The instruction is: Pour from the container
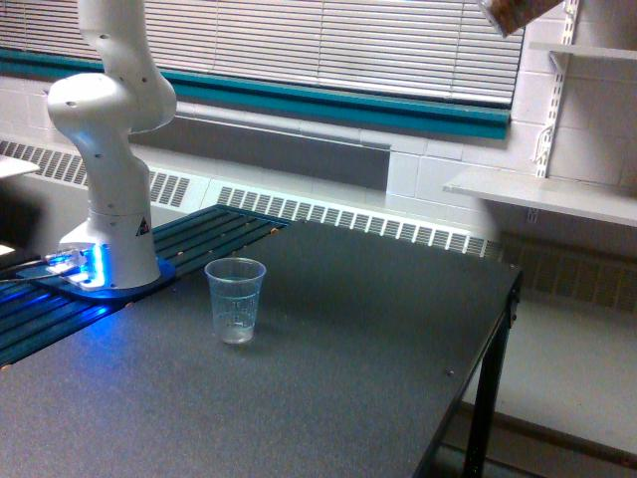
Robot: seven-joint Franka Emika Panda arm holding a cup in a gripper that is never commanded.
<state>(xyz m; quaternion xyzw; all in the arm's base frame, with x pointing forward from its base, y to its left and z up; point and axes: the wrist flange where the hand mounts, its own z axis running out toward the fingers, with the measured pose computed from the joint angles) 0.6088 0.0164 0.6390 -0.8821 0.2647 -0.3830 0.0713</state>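
A clear tapered plastic cup (pixel 236 300) stands upright on a dark table (pixel 338 378), toward its left. Behind, closed window blinds (pixel 328 45) hang above a long radiator grille (pixel 348 221). White wall shelves (pixel 557 194) sit at the right.

White arm base (pixel 107 239) bolted at exterior view's left, blue light at foot, lower links rising upright out of frame top; pincer itself out of view, state unreadable.
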